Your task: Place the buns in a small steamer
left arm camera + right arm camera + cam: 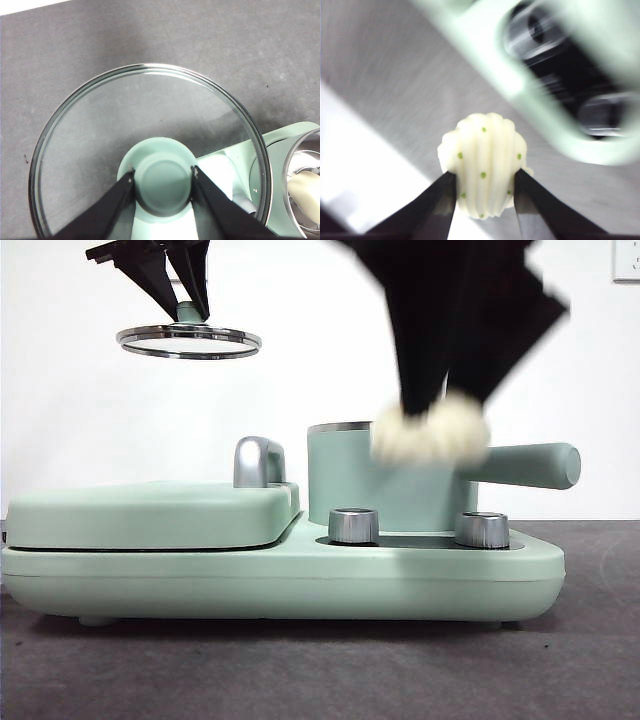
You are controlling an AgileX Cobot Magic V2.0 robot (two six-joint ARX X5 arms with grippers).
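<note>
ridged bun (483, 165) clamped between the jaws of the right gripper (432, 425), carried in the air in front of the small steamer (375, 475), blurred in the front view. hangs near the steel rim, beside the long handle (530, 464), not yet over the opening. smooth bun (306, 192) already lying inside the pot, seen at the edge of the left wrist view. left gripper (162, 182) closed on the green knob of the glass lid (188, 340), held high above the flat griddle plate (150, 515), well apart from the pot. risks from here: clipping the rim or handle on the way in, dropping short onto the base by the chrome dials (353, 525), or squashing the soft dough under a tight pinch.
</note>
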